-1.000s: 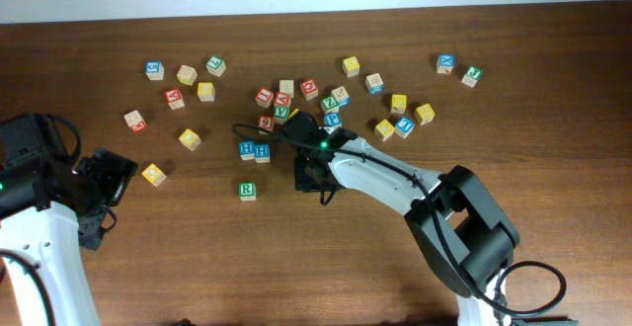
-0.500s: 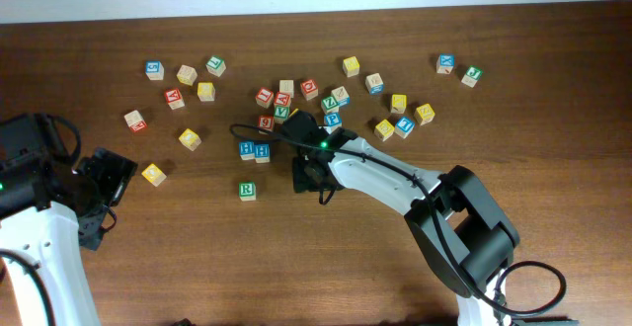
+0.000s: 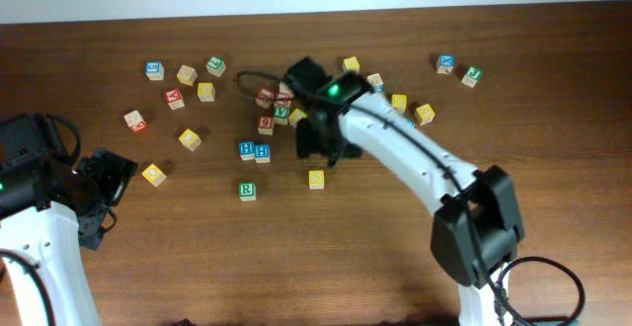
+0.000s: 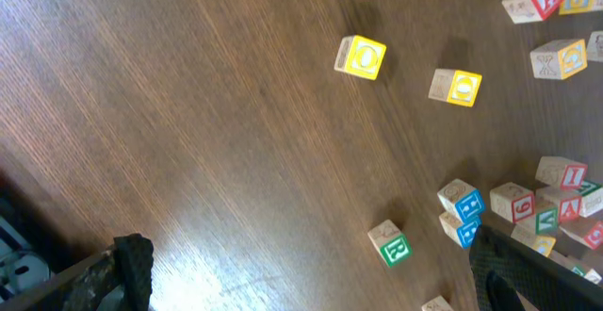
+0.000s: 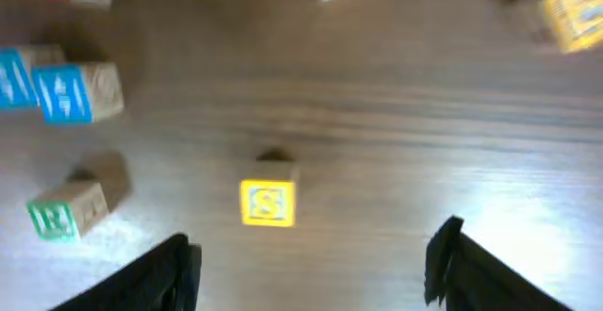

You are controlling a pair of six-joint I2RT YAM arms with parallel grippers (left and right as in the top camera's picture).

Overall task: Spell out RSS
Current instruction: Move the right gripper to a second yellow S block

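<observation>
There is one big brown table (image 3: 197, 267). Two white arms reach over it.

The right arm (image 3: 415, 163) is the long one. It comes from the near right corner and stretches to the middle of the table. The left arm (image 3: 39, 237) stays at the left edge.

Each arm has one gripper, so there are two. The right gripper (image 5: 316, 245) has its two fingers spread wide apart with nothing between them. The left gripper (image 4: 311, 259) is also spread wide and holds nothing.

Lots of little wooden cubes lie on the table. Some hide under the right arm, so I cannot count them all. Eight cubes are loose on the left side. Two more sit alone at the far right. A tight bunch lies in the middle, beside the right gripper.

There is one R cube (image 3: 247, 190) with a green letter. It sits alone on the near side of the bunch. There is one S cube (image 3: 316, 179) with a yellow face. It sits to the right of the R cube with a gap between them, and nothing touches it. The right gripper hangs close by it. I cannot tell which cube is the second S.

Two blue H cubes (image 3: 254, 151) touch side by side, just behind the R cube.

Two yellow cubes (image 4: 360, 57) lie near the left gripper.
</observation>
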